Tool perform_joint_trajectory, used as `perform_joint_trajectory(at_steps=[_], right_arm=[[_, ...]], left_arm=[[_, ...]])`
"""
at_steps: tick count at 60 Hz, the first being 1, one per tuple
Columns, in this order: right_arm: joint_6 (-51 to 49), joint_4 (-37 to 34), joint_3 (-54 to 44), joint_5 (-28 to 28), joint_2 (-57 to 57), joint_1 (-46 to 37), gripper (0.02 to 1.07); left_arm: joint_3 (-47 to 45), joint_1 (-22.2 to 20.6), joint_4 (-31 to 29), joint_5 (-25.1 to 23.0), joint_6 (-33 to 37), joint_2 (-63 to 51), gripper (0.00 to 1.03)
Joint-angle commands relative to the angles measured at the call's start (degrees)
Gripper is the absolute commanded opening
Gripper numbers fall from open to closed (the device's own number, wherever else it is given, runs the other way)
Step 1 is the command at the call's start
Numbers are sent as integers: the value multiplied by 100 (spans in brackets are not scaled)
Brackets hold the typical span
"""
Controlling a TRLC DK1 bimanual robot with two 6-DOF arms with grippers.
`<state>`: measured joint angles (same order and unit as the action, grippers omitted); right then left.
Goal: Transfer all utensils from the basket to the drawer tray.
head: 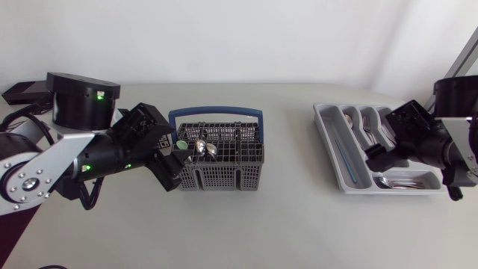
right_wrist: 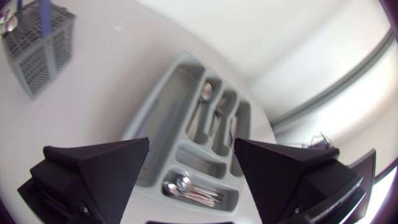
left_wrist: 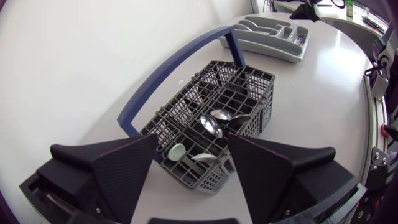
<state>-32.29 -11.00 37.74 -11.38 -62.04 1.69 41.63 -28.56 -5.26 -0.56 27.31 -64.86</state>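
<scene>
Your left gripper [left_wrist: 191, 142] stands wide open with nothing in it. Its fingers are two broad matte black wedges with a fine grid-like surface, and their tips are spread to either side of the near end of the basket [left_wrist: 211, 177]. In the head view it sits low and close at that end, but you cannot tell whether the fingers touch the basket.

The basket is dark grey plastic, a rectangular box with open lattice walls, split into small square cells. A blue arched handle [left_wrist: 168, 74] runs along its length. Two shiny metal spoons [left_wrist: 214, 124] stand bowls up in the cells near the gripper. One more metal spoon bowl [left_wrist: 205, 157] sits in the end cell. Beside it is a pale green rounded piece [left_wrist: 177, 151] whose kind you cannot make out.

Your right gripper [right_wrist: 191, 144] is likewise spread wide and empty, and hangs above the drawer tray [right_wrist: 168, 87], well apart from the basket. The tray is smooth light grey moulded plastic with rounded corners. It has a long outer compartment and narrower lengthwise slots that hold metal cutlery [right_wrist: 204, 99]. A crosswise compartment under the gripper holds nested spoons [right_wrist: 189, 190]. Basket and tray both stand on the matte off-white table [head: 291, 217].
</scene>
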Motion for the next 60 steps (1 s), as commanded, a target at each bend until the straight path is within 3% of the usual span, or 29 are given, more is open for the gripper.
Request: perform_joint_trajectory(at_steps=[1, 10, 22, 30, 45, 60], right_arm=[[311, -464, 181, -40, 236, 841, 102], [821, -1088, 858, -146, -133, 2125, 102], [1058, -1237, 1333, -128, -783, 3030, 102], [1278, -1246, 1517, -84, -1082, 3575, 102], [1524, -1475, 2036, 496, -1732, 3961, 102], [1814, -1483, 2423, 514, -2172, 4436, 96]], left_arm=[[-93, 96, 16, 3, 187, 88, 82], [-287, 69, 174, -50, 292, 149, 84], [-550, -291, 508, -41, 872, 237, 83], [-594, -308, 491, -23, 1163, 290, 84], [-770, -475, 517, -32, 1699, 342, 84], [-972, -528, 526, -32, 2217, 334, 84]])
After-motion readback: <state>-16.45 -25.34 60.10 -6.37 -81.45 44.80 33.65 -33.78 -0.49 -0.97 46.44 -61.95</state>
